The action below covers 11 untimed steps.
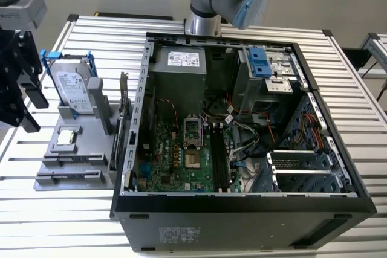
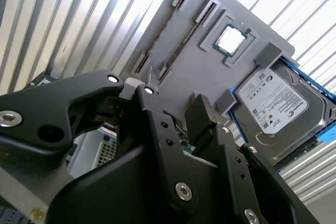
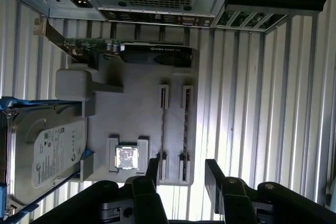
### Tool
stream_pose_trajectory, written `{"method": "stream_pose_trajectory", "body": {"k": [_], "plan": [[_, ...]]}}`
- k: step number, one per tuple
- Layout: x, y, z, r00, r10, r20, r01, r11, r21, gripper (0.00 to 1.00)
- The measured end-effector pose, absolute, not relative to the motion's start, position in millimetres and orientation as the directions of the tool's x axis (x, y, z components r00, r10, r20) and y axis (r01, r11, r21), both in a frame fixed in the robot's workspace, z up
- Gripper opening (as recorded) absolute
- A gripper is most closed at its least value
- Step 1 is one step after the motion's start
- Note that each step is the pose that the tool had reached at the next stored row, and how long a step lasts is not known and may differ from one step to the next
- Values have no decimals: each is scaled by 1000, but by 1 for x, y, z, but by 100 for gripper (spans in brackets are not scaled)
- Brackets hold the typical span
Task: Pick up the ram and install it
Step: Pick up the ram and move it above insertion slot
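Fingers point(image 3: 212, 174) spread wide, holding nothing, near the ram point(image 3: 185, 129).

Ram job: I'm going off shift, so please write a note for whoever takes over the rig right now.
Gripper: open and empty, pointing at the tray beside the case.
Ram: standing on edge in a tray slot, roughly in line with the gripper's opening. A second stick stands beside it.
Done: nothing yet; the ram is not gripped.
Left: pick up the ram and install it in the case.
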State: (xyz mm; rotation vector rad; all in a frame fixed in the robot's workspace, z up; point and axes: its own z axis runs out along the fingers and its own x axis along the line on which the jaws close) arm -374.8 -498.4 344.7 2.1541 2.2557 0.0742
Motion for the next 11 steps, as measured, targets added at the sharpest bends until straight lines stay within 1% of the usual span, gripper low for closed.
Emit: {"method": "stream_pose_trajectory", "body": {"k": [11], "plan": [[-375, -498, 341, -47, 999, 17, 998, 46, 49, 100]]}}
